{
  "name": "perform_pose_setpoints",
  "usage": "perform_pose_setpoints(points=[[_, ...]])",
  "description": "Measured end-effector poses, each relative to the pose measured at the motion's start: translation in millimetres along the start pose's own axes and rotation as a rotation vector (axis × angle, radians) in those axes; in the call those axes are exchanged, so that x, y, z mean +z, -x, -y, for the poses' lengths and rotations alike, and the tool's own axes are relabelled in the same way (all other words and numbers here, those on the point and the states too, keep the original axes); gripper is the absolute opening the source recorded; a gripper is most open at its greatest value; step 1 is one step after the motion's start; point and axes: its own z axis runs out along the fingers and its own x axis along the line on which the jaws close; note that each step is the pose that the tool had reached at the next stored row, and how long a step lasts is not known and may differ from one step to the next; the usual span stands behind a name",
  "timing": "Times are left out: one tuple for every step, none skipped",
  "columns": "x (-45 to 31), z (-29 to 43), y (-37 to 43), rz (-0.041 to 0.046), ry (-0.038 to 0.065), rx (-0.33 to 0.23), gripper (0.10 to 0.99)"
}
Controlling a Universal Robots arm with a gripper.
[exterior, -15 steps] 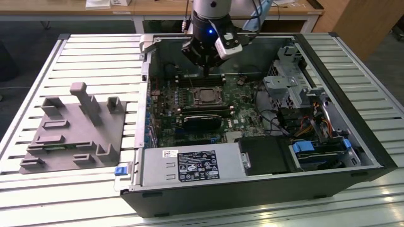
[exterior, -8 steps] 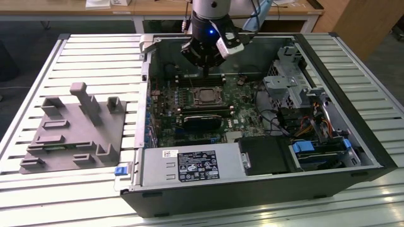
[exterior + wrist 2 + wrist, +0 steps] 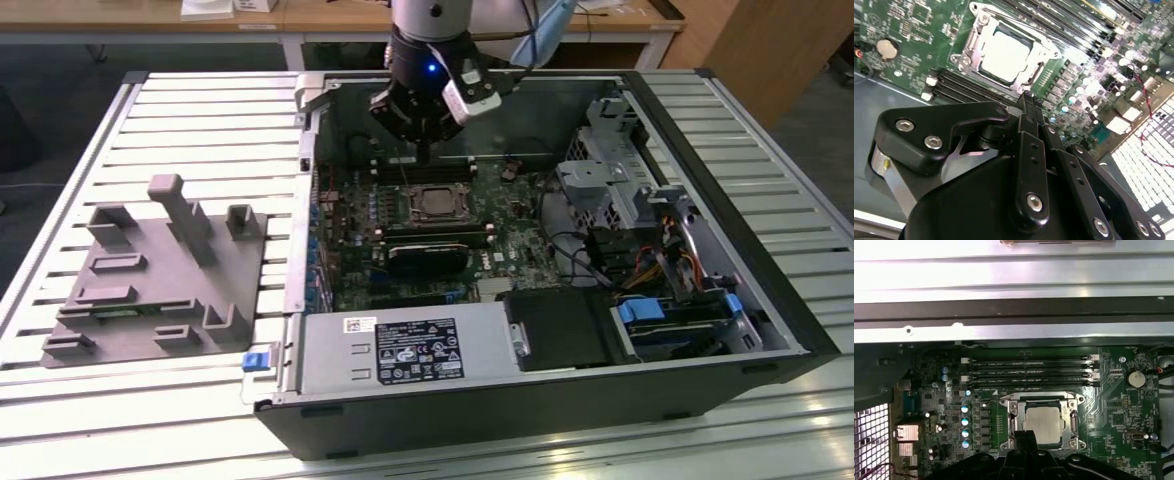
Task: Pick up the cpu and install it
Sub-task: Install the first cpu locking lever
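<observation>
Claw: I see my claw (image 3: 423, 150) hanging inside the open computer case (image 3: 747, 300), over the motherboard (image 3: 400, 215), its fingers (image 3: 1026, 107) pressed together with nothing between them.
Cpu: I find the cpu (image 3: 1043, 424) lying flat in the socket (image 3: 1015, 416), silver top up, the metal frame around it; it also shows in the second wrist view (image 3: 1004, 55). The claw tips are in the air above the socket, not touching the chip.
Memory slots: black slots (image 3: 1029, 371) run alongside the socket.
Fixture block: a grey block (image 3: 154, 275) with upright posts sits on the slatted counter (image 3: 200, 110), near the exterior view's left edge, well apart from the claw.
</observation>
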Motion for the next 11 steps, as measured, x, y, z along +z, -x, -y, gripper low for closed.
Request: perform_pose_setpoints(points=[[0.0,0.1,-1.7,0.0002,0.0,-0.001,0.106],[0.1,0.2,-3.5,0.0007,0.0,-0.001,0.106],[0.2,0.3,-5.8,0.0019,0.0,-0.002,0.106],[0.3,0.4,-8.9,0.0039,0.0,-0.002,0.106],[0.5,0.6,-12.5,0.0083,0.0,-0.002,0.106],[0.8,0.7,-14.3,0.0103,0.0,-0.002,0.106],[1.2,0.7,-15.7,0.0113,0.001,-0.002,0.106],[1.8,0.8,-17.2,0.0121,0.001,-0.002,0.106],[2.7,0.9,-18.9,0.0127,0.001,-0.002,0.106],[3.8,1.1,-20.9,0.013,0.001,-0.002,0.106],[4.7,1.2,-22.4,0.0131,0.001,-0.002,0.106]])
